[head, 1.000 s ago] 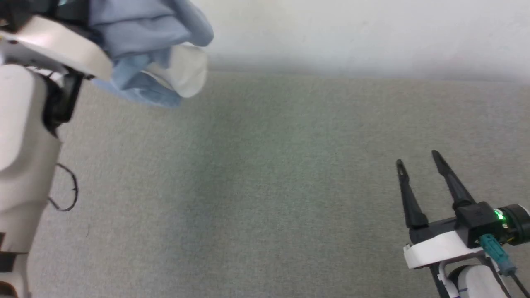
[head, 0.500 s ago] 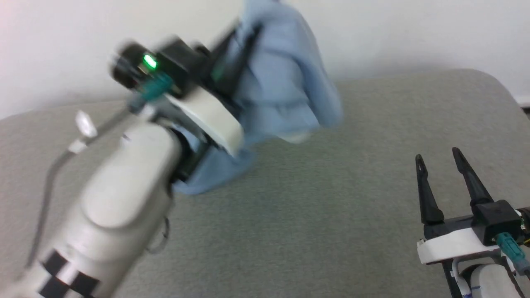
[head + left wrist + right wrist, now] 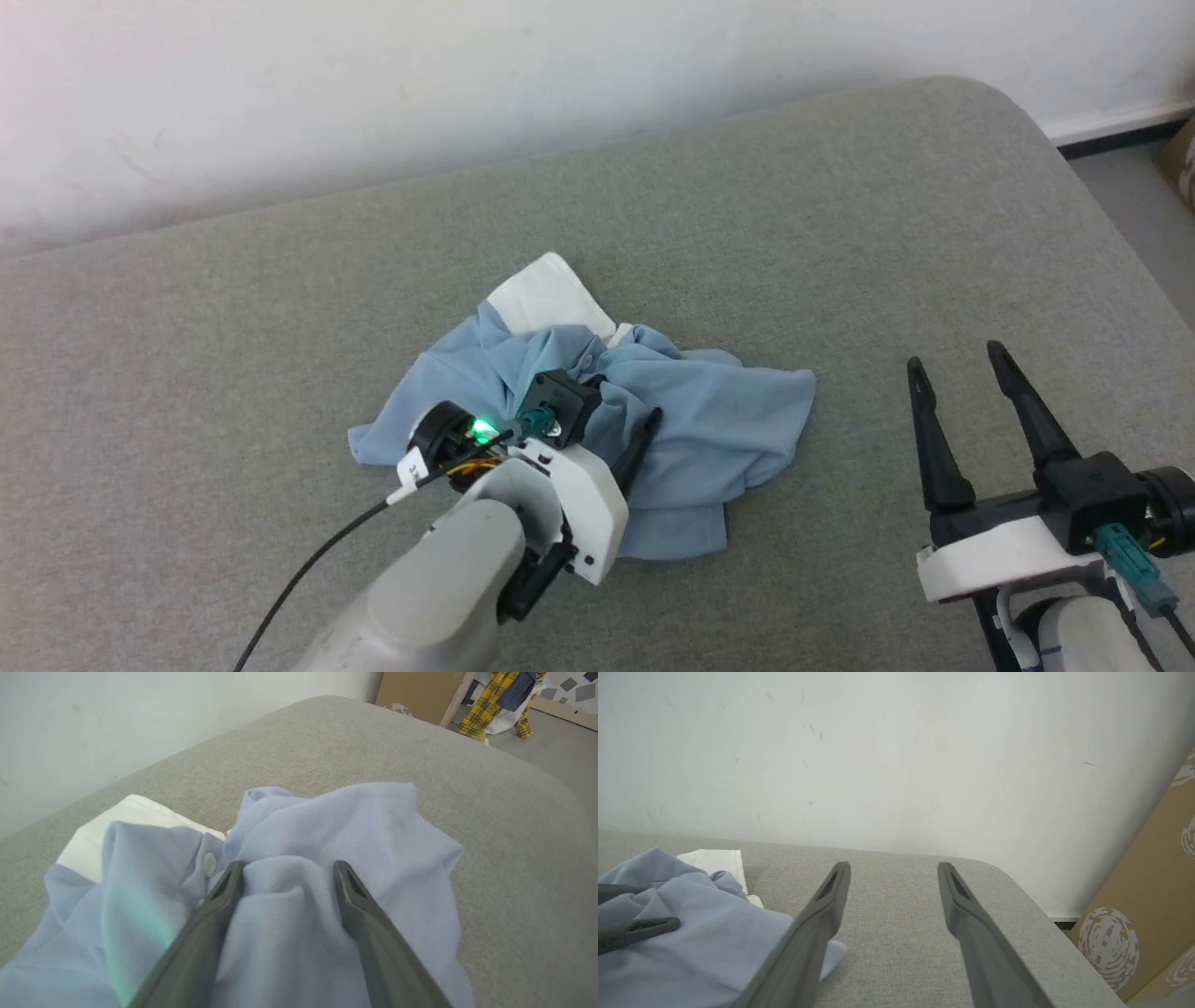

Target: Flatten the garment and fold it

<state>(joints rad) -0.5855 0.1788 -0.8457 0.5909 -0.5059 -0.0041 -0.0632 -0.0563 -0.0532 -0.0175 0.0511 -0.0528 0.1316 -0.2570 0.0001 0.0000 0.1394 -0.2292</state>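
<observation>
- garment (image 3: 719,420) in a crumpled light blue heap near the middle of the grey padded surface (image 3: 887,205), not yet flattened or folded.
- white collar (image 3: 551,294) sticking out at the heap's far left edge; one white button (image 3: 210,863) just beside it.
- left gripper (image 3: 285,872) down on the heap, fingers spread wide, a bulge of cloth between them, not pinched.
- right gripper (image 3: 954,356) well right of the garment, over bare surface, fingers spread, holding nothing.
- white wall (image 3: 373,75) along the far side; cardboard box (image 3: 1148,905) beyond the surface's right end.
</observation>
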